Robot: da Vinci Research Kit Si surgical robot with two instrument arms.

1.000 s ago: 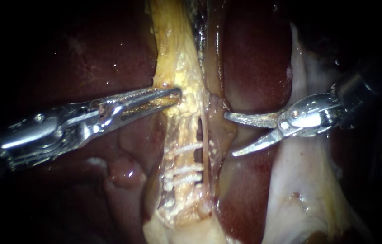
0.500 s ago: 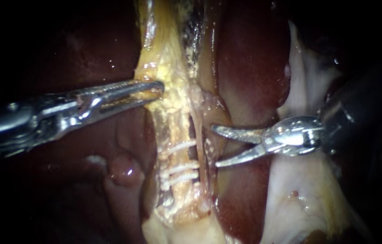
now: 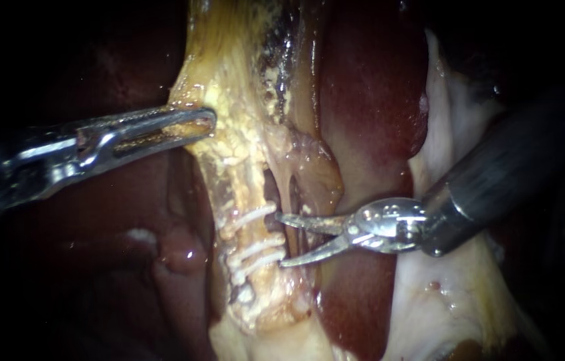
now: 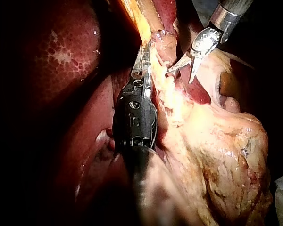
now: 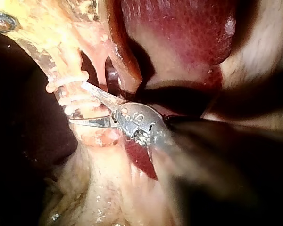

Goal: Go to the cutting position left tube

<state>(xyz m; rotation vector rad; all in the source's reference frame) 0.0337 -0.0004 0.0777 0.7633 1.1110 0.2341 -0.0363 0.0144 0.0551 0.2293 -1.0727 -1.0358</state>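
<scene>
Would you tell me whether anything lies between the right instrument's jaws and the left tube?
Nothing visible does. The right instrument, jaws open, has its tips at the left tube, by the clips. The thin right tube runs close by the upper jaw but does not block the way.

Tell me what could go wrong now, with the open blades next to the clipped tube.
1. The right instrument, blades open, reaches the clips on the left tube; shutting on a clip might loosen it.
2. The thinner strand beside that tube seems to lie between the blades and could be cut.
3. If the left instrument, shut on yellowish tissue, slips, the tube may shift.
</scene>
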